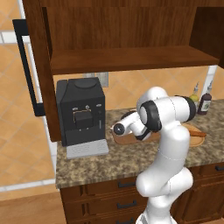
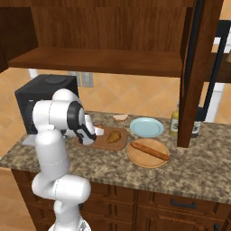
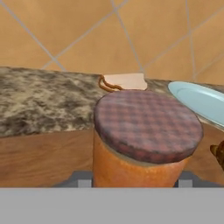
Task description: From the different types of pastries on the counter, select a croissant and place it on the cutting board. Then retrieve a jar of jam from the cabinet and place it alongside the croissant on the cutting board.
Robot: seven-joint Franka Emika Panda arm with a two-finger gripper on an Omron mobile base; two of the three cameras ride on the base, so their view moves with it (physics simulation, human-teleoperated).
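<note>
In the hand view my gripper (image 3: 134, 180) is shut on the jar of jam (image 3: 144, 135), an orange jar with a checked lid. The jar is low over the cutting board (image 3: 43, 157), and I cannot tell whether it touches the wood. In the right base view the hand (image 2: 96, 131) reaches over the left part of the cutting board (image 2: 122, 145), with the golden-brown croissant (image 2: 113, 136) lying on the board just to its right. From the left base side my own arm hides the hand, and a strip of the board (image 1: 127, 140) shows beneath it.
A pale flat pastry (image 2: 120, 117) lies behind the board, beside a blue plate (image 2: 146, 127). A long orange pastry (image 2: 150, 151) rests on a round wooden plate (image 2: 135, 160). Bottles (image 2: 174, 124) stand at the right, the coffee machine (image 1: 81, 111) at the left. The cabinet shelf (image 1: 131, 59) hangs overhead.
</note>
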